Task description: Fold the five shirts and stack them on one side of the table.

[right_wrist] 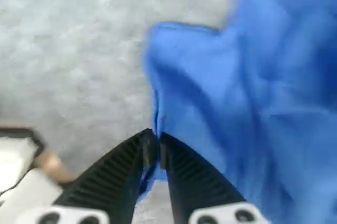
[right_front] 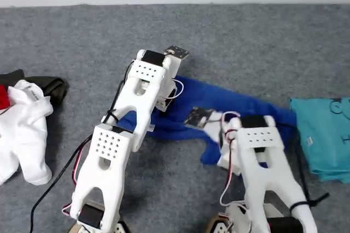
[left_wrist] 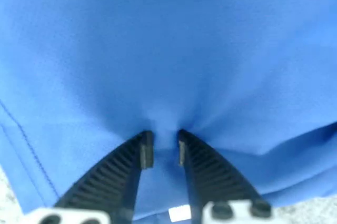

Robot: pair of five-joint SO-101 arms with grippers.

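A blue shirt (right_front: 229,102) lies crumpled in the middle of the grey table, with both arms over it. My left gripper (left_wrist: 162,153) points down onto the blue shirt (left_wrist: 168,50) and is slightly open, its fingertips at the cloth. My right gripper (right_wrist: 156,142) is shut on a thin edge of the blue shirt (right_wrist: 263,77), with grey table surface beside it. In the high view the left arm (right_front: 145,88) stands over the shirt's left part and the right arm (right_front: 257,140) over its near edge. A teal shirt (right_front: 322,134) lies folded at the right edge.
At the left edge lies a heap of a white shirt (right_front: 24,129), a dark garment (right_front: 52,86) and a bit of red cloth (right_front: 4,97). Grey carpet-like table (right_front: 246,41) stretches bare behind the arms.
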